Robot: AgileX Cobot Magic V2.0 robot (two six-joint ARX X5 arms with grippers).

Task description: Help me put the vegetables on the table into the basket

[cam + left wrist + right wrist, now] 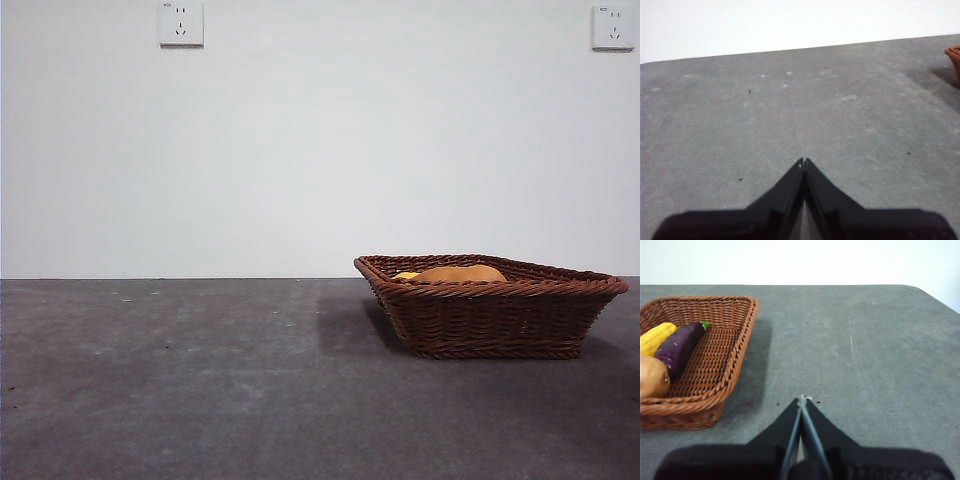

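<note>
Woven wicker basket [490, 318], matte table [200, 380].

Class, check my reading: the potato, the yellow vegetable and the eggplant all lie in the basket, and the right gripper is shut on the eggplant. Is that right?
Not quite. The right gripper holds nothing: its jaws are shut over bare table, beside the basket. The right wrist view shows the eggplant lying free in the basket beside the potato and the yellow vegetable.

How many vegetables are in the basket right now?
3, all in the basket: the yellow vegetable, the eggplant beside it, and the potato at the eggplant's end. None visible on the table.
</note>
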